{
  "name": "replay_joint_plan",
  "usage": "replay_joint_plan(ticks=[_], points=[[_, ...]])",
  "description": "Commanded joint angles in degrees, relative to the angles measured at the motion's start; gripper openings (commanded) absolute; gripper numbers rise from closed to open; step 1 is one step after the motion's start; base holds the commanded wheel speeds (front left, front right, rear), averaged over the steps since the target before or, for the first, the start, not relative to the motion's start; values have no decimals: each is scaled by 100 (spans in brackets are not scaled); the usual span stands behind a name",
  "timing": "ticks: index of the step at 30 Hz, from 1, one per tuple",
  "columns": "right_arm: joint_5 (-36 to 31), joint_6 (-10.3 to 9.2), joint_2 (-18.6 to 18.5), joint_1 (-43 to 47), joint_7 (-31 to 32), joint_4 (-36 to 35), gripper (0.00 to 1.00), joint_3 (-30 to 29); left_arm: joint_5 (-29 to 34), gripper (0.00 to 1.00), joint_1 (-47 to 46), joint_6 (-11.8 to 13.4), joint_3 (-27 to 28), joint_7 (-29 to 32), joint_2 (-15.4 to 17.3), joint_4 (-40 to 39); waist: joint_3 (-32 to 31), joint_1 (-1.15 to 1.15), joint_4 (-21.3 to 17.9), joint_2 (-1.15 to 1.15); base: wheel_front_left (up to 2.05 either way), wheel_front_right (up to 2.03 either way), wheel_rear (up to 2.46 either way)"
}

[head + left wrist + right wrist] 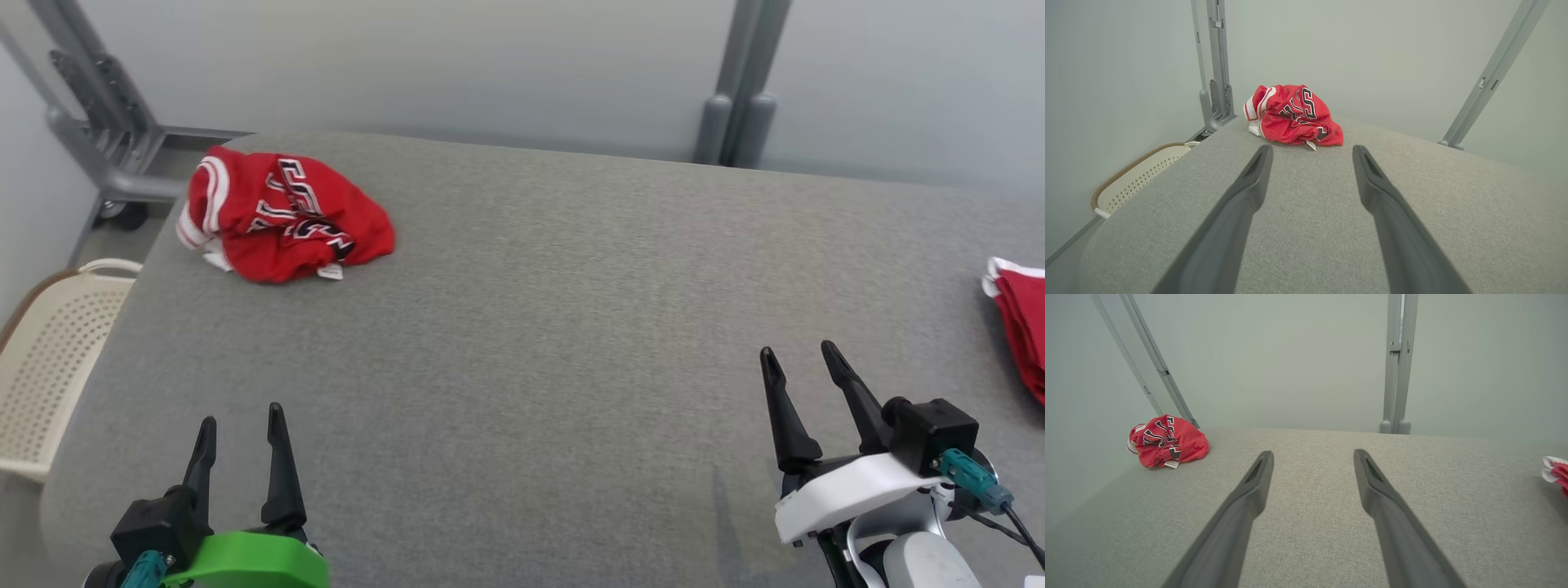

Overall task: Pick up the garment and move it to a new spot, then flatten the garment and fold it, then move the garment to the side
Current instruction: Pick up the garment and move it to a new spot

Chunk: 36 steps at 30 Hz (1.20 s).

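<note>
Lying bunched at the far left corner of the table point(522, 327), the garment point(286, 216) is a red jersey, its lettering and white trim twisted out of order. Judged from this heap, the pick-up is not yet begun.

Left hand point(242, 413): near left edge of the table, fingers apart and holding nothing, pointing up the table toward the jersey and well apart from it. In the left wrist view the heap sits just beyond and between the two fingertips, which suggests this hand is lined up for the reach.

Right hand point(798, 347): near right, fingers likewise apart and holding nothing, leaning slightly left over bare table, probably waiting to help spread the cloth.

Red cloth point(1020, 327): at the table's right edge, cut off by the frame; possibly a piece already set aside.

Basket point(49, 367): pale, perforated, beside the table's left edge and lower.
</note>
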Motion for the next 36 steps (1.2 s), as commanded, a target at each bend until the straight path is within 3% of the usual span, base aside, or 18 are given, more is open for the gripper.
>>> replay_joint_plan(ticks=[1,6,9,19,27,36], points=[[54,-6,-11,89,-29,23,100,-12,9,100,95,17,19,13,57,-16,-4,0,850,0,0,0,0],[103,-6,-12,93,-73,80,100,37,-18,100,243,103,92,40,123,-152,9,0,1455,0,0,0,0],[91,-5,-7,-70,-26,95,100,175,-54,100,361,188,197,5,124,-273,110,0,1568,0,0,0,0],[104,-5,-17,-359,-36,302,100,388,-46,100,550,272,327,-74,60,-524,218,0,1621,0,0,0,0],[62,-5,-16,-310,-51,304,100,226,-114,100,339,137,234,27,98,-537,222,0,1606,0,0,0,0],[-98,-4,-11,-400,98,15,100,-8,-118,100,-722,-176,257,314,389,-476,490,0,1522,0,0,0,0]])
